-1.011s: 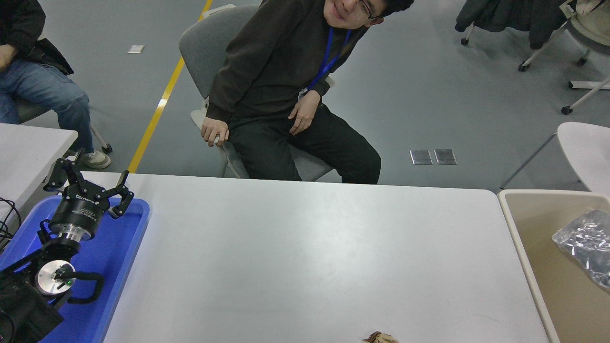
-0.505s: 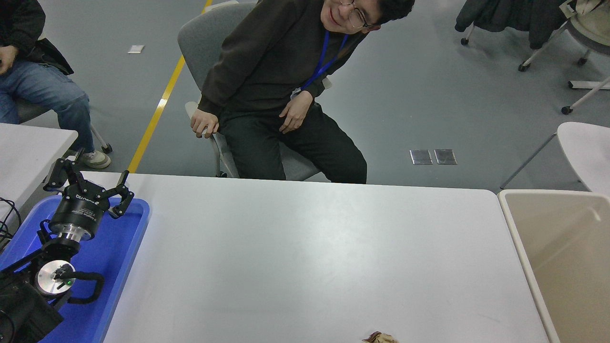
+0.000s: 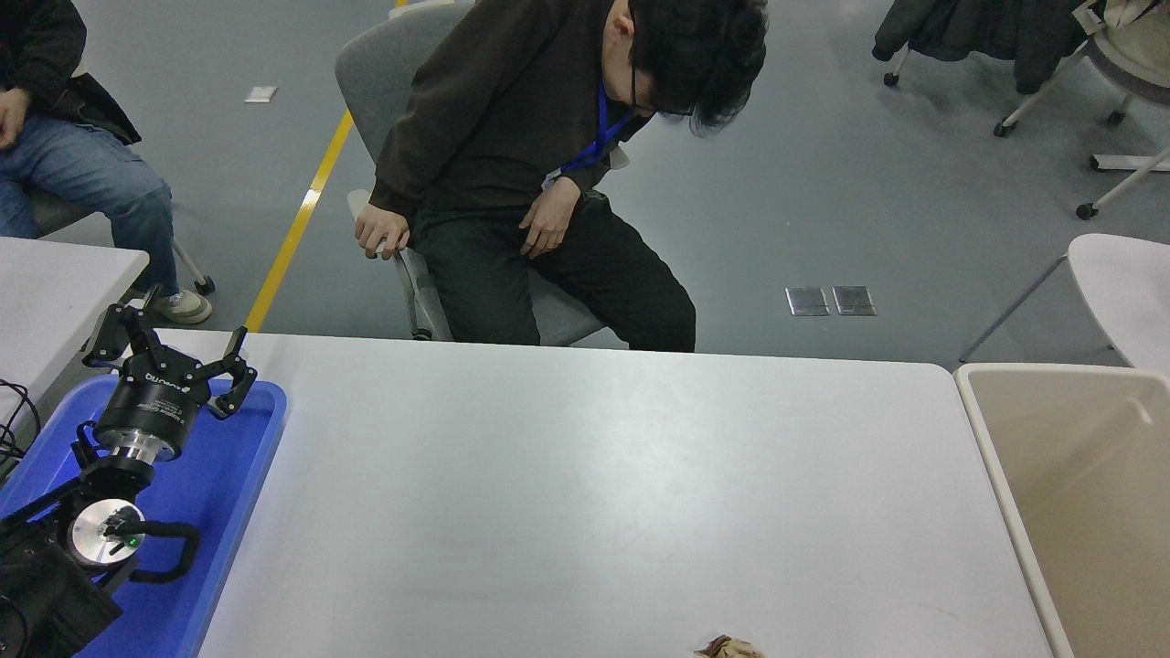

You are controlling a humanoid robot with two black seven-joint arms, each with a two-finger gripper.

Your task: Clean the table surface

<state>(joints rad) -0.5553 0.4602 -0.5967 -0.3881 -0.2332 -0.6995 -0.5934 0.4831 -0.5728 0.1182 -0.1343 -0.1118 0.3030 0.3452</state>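
A wide, smooth, matte white-grey bench (image 3: 585,493) with rounded corners fills the lower half of the frame, its far edge running across the middle of the picture. At the lower left, the robot's black left arm rests over a flat blue plastic tray (image 3: 228,512) that lies on the bench's left end; the left hand (image 3: 169,352) points toward the top of the frame with its black fingers (image 3: 239,376) spread wide apart and nothing between them. The right arm and its hand are outside the frame.

At the bottom edge, right of centre, a small crumpled brown-and-tan scrap (image 3: 728,648) lies on the bench top, cut off by the frame, so what it is made of cannot be told for sure. Just beside the bench's right end, at the lower right, stands a beige plastic bin (image 3: 987,439), seen from above with its inside open to view.

Beyond the far edge, at upper centre, a person in a dark sweatshirt and dark trousers (image 3: 512,119) sits on a grey swivel chair (image 3: 370,78), head bowed, a blue lanyard at the neck, one hand on the chair's seat edge and the other on a thigh. A second seated person in blue jeans (image 3: 82,183) occupies the upper left corner, behind a smaller white table (image 3: 55,292) at the left edge. A yellow floor line (image 3: 302,215) runs diagonally across the grey floor.
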